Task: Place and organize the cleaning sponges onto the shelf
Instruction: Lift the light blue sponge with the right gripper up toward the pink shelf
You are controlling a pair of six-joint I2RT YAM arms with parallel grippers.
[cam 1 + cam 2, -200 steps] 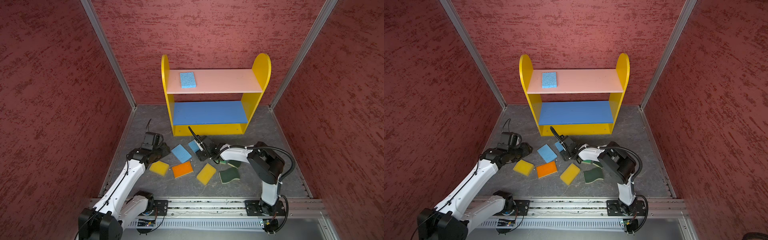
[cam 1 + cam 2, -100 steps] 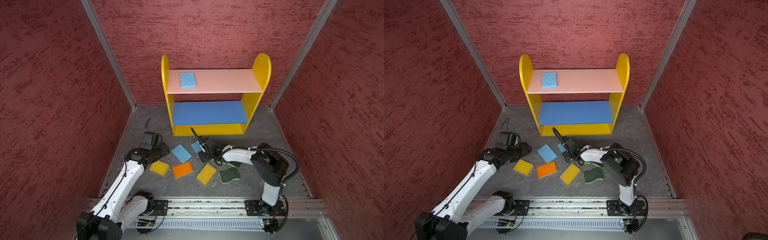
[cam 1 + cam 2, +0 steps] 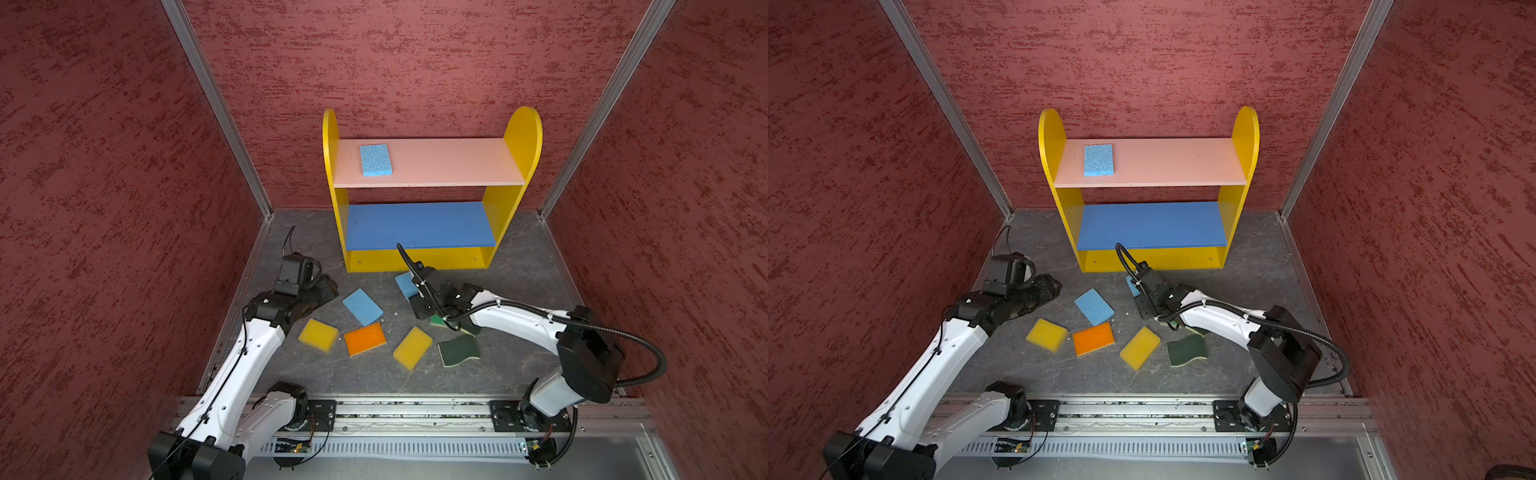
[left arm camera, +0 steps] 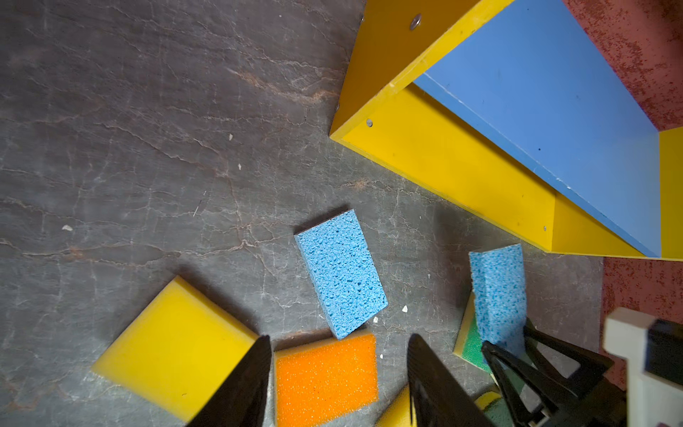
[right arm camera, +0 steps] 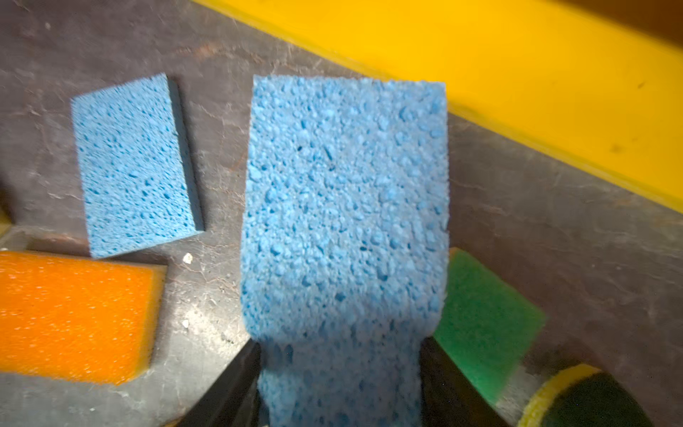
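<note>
My right gripper [image 5: 340,369] is shut on a light blue sponge [image 5: 343,207], held low in front of the shelf's yellow base [image 5: 517,74]; in a top view that held sponge [image 3: 404,284] sticks out toward the shelf [image 3: 453,164]. A second blue sponge [image 3: 375,160] lies on the pink board. On the floor lie a blue sponge [image 3: 362,306], two yellow ones [image 3: 318,335] [image 3: 412,347], an orange-topped one [image 3: 365,338] and a dark green wavy one [image 3: 459,350]. A bright green-topped sponge [image 5: 480,318] sits beside the held one. My left gripper [image 4: 338,344] is open above the floor, left of the blue sponge there.
The red walls close in on three sides, and a metal rail [image 3: 415,409] runs along the front edge. The right forearm [image 3: 515,320] partly covers another dark green sponge [image 3: 436,321]. Small white crumbs dot the grey floor [image 4: 148,148].
The right jaws have tightened on the blue sponge and the gripper has edged slightly to the right with it. The left arm has barely moved.
</note>
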